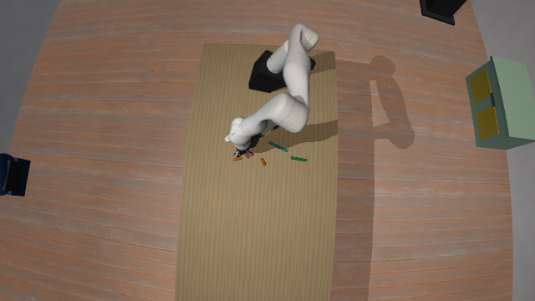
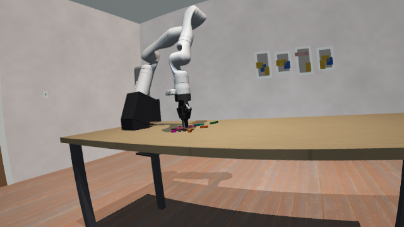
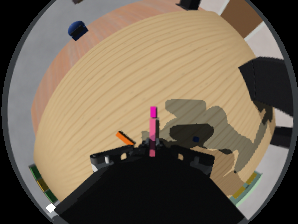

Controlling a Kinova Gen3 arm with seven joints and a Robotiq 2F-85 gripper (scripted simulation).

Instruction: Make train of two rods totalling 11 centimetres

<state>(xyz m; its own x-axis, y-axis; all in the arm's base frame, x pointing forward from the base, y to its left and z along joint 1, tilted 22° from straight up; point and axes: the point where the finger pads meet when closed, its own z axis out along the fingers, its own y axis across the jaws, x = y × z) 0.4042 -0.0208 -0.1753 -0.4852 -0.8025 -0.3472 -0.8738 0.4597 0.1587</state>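
The pink rod (image 1: 249, 153) (image 2: 179, 128) (image 3: 152, 127) lies on the table (image 1: 251, 226) (image 2: 268, 135) (image 3: 115, 80), partly hidden under the narrowed pincer (image 1: 237, 154) (image 2: 185, 127) (image 3: 152, 143); whether it is gripped, I cannot tell. Beyond its end, the magenta rod (image 2: 173, 131) (image 3: 153, 112) is covered from above; an orange rod (image 1: 237, 159) (image 2: 189, 130) (image 3: 125, 138) sits near.
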